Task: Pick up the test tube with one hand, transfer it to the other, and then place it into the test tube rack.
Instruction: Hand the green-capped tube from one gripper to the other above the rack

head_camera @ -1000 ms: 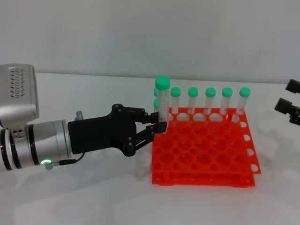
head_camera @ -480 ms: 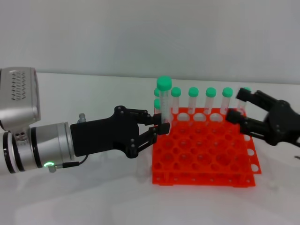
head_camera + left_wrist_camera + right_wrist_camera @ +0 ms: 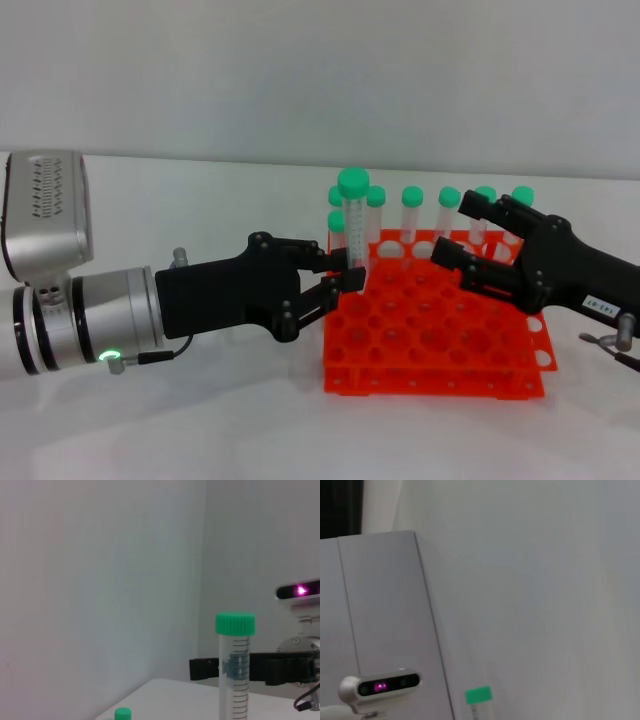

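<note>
My left gripper (image 3: 347,276), on the arm with the green ring light, is shut on the lower part of the test tube (image 3: 352,225). It holds the tube upright over the near left corner of the orange-red test tube rack (image 3: 430,381). The tube's green cap and clear body also show in the left wrist view (image 3: 235,670). My right gripper (image 3: 457,232) reaches in from the right over the rack. Its fingers are spread open, a short way right of the held tube and not touching it. The right wrist view shows the tube's cap (image 3: 478,695) and the top of its body.
Several other green-capped tubes (image 3: 449,210) stand in the rack's back row, right behind the right gripper, and two more stand at the back left corner (image 3: 336,220). The rack's front rows of holes are free. White tabletop lies all around.
My right gripper has come in from the right edge and now sits open over the rack near the tube. My left gripper has barely moved and still holds the tube at about the same height.
</note>
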Robot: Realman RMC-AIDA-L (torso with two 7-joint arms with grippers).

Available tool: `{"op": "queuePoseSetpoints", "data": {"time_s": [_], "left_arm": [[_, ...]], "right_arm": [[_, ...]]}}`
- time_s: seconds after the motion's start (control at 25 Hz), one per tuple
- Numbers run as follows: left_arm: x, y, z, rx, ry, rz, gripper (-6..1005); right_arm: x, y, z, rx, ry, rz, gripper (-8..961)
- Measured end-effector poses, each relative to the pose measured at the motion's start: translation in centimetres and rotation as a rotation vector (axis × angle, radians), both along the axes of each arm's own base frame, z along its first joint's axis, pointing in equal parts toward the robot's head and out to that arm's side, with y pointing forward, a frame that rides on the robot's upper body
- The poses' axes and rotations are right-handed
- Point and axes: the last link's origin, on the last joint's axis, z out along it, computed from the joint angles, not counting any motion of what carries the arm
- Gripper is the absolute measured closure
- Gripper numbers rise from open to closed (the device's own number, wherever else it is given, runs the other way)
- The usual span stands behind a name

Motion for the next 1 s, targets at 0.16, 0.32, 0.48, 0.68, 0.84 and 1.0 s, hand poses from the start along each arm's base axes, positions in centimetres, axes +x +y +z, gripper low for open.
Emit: {"op": "queuePoseSetpoints", "data": {"time_s": [0.16, 0.32, 0.48, 0.68, 0.84, 1.0], "left_arm": [[-0.2, -0.1, -0.2, -0.008, -0.003, 0.011, 802], [-0.2, 0.0, -0.5, -0.017, -0.005, 0.017, 802], [-0.2, 0.1, -0.6, -0.017, 0.001, 0.024, 802], [-0.2, 0.1, -0.9, -0.026, 0.001, 0.027, 801], [-0.2, 0.0, -1.1, -0.035, 0.001, 0.029, 801], [-0.2, 0.0, -1.2, -0.037, 0.007, 0.031, 801]], "right_arm": [[-0.7, -0.2, -0.8, -0.017, -0.012, 0.03, 106], [-1.7, -0.4, -1.4, -0.039, -0.029, 0.075, 113], [-2.7, -0.2, -1.9, -0.056, -0.039, 0.108, 119], [-3.3, 0.3, -2.5, -0.055, -0.056, 0.106, 126], [-4.0, 0.6, -2.9, -0.061, -0.07, 0.115, 133], [-4.5, 0.8, -3.2, -0.063, -0.081, 0.125, 139]]}}
